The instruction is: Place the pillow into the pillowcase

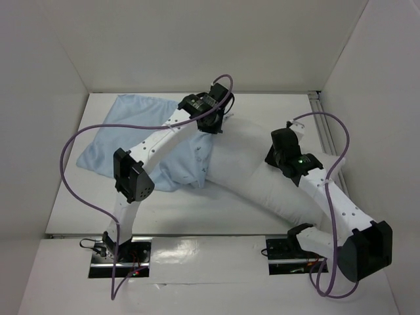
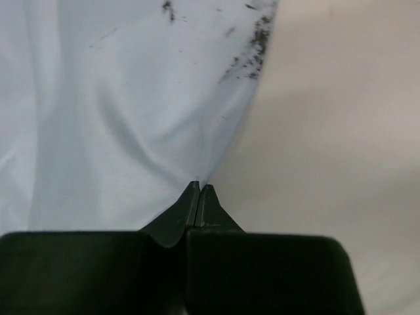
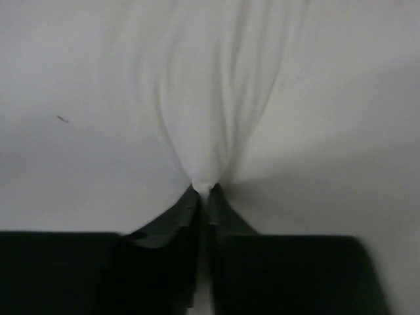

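Pillowcase (image 1: 121,131) lies wrinkled at far left of the bench (image 1: 275,108). Left end effector (image 2: 199,190) is clamped on a fold at the pillowcase's right edge. Pillow (image 1: 243,180) runs from bench centre toward near right, with its left end meeting the pillowcase. Right end effector (image 3: 205,191) is clamped on a bunched pinch of the pillow's cover, right of the pillow's middle.

No text, label or number can be read anywhere.

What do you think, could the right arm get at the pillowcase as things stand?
Probably not: the right claw is shut on the pillow, and the pillowcase lies farther left, in the left claw.
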### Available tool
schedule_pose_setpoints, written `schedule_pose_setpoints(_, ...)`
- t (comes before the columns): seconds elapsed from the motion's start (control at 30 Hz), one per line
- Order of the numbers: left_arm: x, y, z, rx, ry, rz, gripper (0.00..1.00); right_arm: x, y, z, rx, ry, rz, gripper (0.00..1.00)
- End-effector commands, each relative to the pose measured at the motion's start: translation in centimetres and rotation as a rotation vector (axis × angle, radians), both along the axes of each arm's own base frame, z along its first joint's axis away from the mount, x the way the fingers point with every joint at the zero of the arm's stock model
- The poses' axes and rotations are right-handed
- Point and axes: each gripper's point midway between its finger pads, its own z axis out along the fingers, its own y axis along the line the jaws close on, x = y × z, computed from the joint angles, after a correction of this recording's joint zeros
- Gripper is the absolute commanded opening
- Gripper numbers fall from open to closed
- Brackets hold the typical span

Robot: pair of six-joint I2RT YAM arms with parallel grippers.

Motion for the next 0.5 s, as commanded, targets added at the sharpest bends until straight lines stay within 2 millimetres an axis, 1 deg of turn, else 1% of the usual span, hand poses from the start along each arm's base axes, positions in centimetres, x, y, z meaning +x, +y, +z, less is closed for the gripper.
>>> schedule_pose_setpoints(0.0, -1.2, -3.3, 1.6, -0.149, 0.036, -0.15, 0.0, 1.1, 2.7, -2.0, 0.108, 0.022, 0.067, 0.0)
schedule_pose_setpoints(0.03, -1.7, -4.0, 2.3, -0.19, 0.041, -0.18, 0.0, 2.3, 3.9, -0.3, 0.154, -0.027, 0.101, 0.0)
schedule_pose_setpoints(0.07, -2.2, -5.2, 2.6, -0.251, 0.063, -0.22, 0.0, 3.0, 4.6, 1.0, 0.184, -0.056, 0.113, 0.0)
schedule_pose_setpoints(0.1, -4.4, -8.7, 4.4, -0.392, 0.097, -0.362, 0.0, 3.8, 5.3, 2.1, 0.202, -0.08, 0.128, 0.0)
schedule_pose_setpoints(0.13, -5.6, -10.3, 5.3, -0.456, 0.115, -0.424, 0.0, 5.1, 6.1, 5.6, 0.226, -0.153, 0.144, 0.0)
schedule_pose_setpoints(0.17, -6.5, -11.6, 6.1, -0.502, 0.137, -0.466, 0.0, 5.7, 6.9, 7.6, 0.245, -0.189, 0.166, 0.0)
schedule_pose_setpoints(0.2, -8.0, -13.1, 7.7, -0.57, 0.159, -0.551, 0.0, 6.2, 7.1, 9.5, 0.254, -0.218, 0.169, 0.0)
schedule_pose_setpoints(0.23, -8.4, -13.9, 11.4, -0.649, 0.111, -0.603, 0.0, 6.3, 7.8, 11.9, 0.278, -0.258, 0.182, 0.0)
schedule_pose_setpoints(0.27, -8.8, -14.5, 13.2, -0.703, 0.103, -0.626, 0.0, 6.3, 8.9, 15.7, 0.297, -0.331, 0.204, 0.0)
schedule_pose_setpoints(0.3, -9.5, -14.9, 14.7, -0.751, 0.101, -0.668, 0.0, 6.1, 8.8, 17.6, 0.302, -0.377, 0.18, 0.0)
schedule_pose_setpoints(0.33, -9.4, -14.3, 17.0, -0.799, 0.064, -0.684, 0.0, 5.5, 9.0, 19.5, 0.317, -0.429, 0.187, 0.0)
schedule_pose_setpoints(0.37, -8.9, -14.4, 17.1, -0.846, 0.064, -0.685, 0.0, 4.7, 9.9, 20.0, 0.334, -0.439, 0.197, 0.0)
schedule_pose_setpoints(0.4, -9.3, -13.5, 18.7, -0.88, 0.042, -0.703, 0.0, 4.5, 9.7, 20.1, 0.321, -0.457, 0.172, 0.0)
schedule_pose_setpoints(0.43, -8.2, -12.6, 17.6, -0.876, 0.06, -0.677, 0.0, 4.1, 10.0, 19.7, 0.343, -0.449, 0.156, 0.0)
schedule_pose_setpoints(0.47, -7.4, -12.0, 16.8, -0.859, 0.063, -0.653, 0.0, 3.4, 10.8, 17.5, 0.344, -0.412, 0.162, 0.0)
